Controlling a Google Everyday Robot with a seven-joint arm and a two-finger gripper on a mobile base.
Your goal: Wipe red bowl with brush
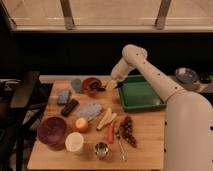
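Note:
The red bowl (91, 85) stands at the back of the wooden table (145, 145), left of the green tray. A small dark brush (101, 89) lies across the bowl's right rim, its end reaching into the bowl. My gripper (111, 85) is at the end of the white arm (150, 70), right beside the bowl's right edge and at the brush's outer end. Whether it holds the brush I cannot tell.
A green tray (140, 93) sits right of the gripper. On the table are a blue sponge (63, 96), a dark block (69, 106), a blue cloth (90, 111), a purple bowl (52, 131), an apple (81, 124), a white cup (74, 142), a metal cup (101, 149), bananas (106, 119) and grapes (127, 130).

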